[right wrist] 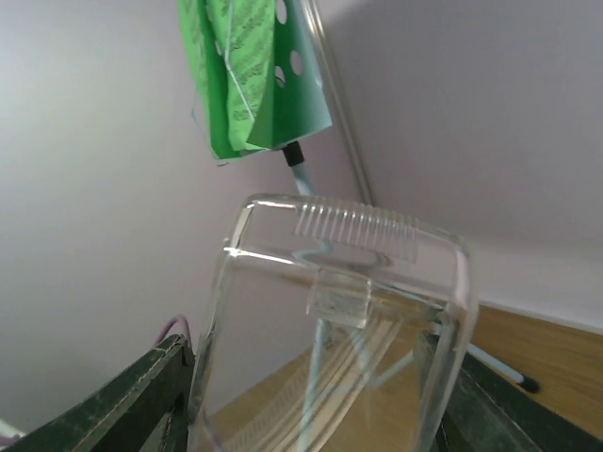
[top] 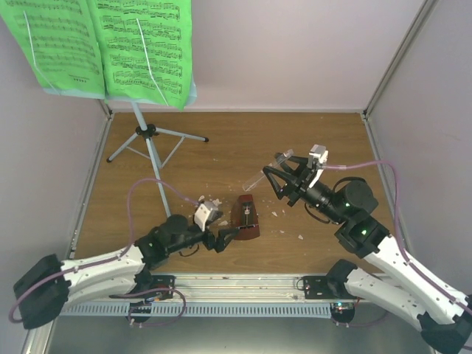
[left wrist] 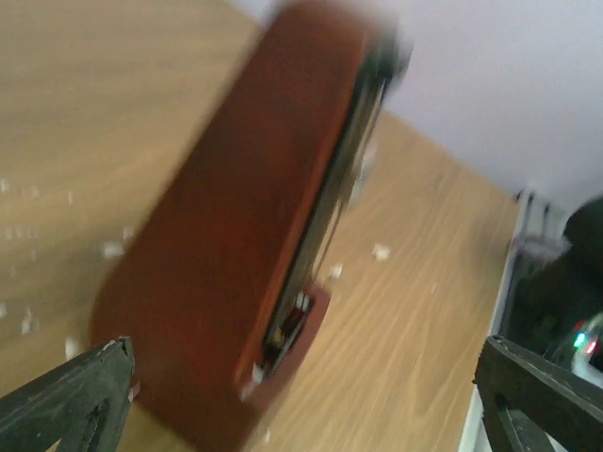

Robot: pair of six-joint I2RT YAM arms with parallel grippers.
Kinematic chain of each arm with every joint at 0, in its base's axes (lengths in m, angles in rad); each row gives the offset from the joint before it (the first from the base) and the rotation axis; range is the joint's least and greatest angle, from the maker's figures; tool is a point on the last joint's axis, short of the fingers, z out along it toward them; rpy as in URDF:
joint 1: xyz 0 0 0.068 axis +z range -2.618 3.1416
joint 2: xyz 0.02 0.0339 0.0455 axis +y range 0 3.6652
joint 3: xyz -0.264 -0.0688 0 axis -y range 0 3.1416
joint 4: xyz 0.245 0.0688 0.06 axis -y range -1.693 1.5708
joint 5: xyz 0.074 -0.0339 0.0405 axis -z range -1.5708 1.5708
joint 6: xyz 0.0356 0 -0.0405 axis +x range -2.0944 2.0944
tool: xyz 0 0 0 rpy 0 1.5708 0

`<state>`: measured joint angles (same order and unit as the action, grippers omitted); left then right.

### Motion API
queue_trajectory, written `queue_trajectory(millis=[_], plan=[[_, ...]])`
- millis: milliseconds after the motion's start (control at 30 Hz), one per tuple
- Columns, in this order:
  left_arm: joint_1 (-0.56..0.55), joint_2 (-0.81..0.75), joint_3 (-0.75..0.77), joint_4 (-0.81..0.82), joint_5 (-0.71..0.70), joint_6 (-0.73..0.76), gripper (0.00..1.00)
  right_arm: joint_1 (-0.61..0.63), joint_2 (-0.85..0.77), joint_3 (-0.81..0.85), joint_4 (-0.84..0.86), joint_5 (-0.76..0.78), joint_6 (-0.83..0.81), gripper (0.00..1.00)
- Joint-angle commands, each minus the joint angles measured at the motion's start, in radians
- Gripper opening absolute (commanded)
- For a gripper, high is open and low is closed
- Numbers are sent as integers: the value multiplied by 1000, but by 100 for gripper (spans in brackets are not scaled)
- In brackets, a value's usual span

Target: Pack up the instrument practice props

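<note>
Left pincer (left wrist: 301,395) spread wide around the metronome (left wrist: 245,235) on the tabletop (left wrist: 85,113), right pincer (right wrist: 316,395) clamped on a clear cover (right wrist: 349,245)

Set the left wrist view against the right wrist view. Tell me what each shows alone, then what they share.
Left wrist only: the open left pincer with the blurred reddish-brown metronome between its jaws, and white crumbs scattered on the wood. Right wrist only: a clear plastic cover gripped in the right pincer, and behind it the music stand carrying green sheet music. Both: the wooden table and the pale wall.
</note>
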<state>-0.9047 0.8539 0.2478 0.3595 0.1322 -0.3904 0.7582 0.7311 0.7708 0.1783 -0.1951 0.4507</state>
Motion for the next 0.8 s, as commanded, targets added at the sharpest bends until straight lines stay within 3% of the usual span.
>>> queue_trajectory(millis=[0,200,400,600,767], plan=[[-93,87,-115,287,-200,102,99,3,-32,-19,-61,80,-40,46],[-169,284,-161,501,-328,192,99,4,-16,-6,-59,83,-66,46],[-187,515,-120,682,-356,233,99,4,-18,0,-65,98,-73,46],[-198,597,-99,733,-425,254,98,4,-30,6,-87,120,-79,46],[-211,633,-71,708,-432,279,89,3,-21,11,-84,123,-86,46]])
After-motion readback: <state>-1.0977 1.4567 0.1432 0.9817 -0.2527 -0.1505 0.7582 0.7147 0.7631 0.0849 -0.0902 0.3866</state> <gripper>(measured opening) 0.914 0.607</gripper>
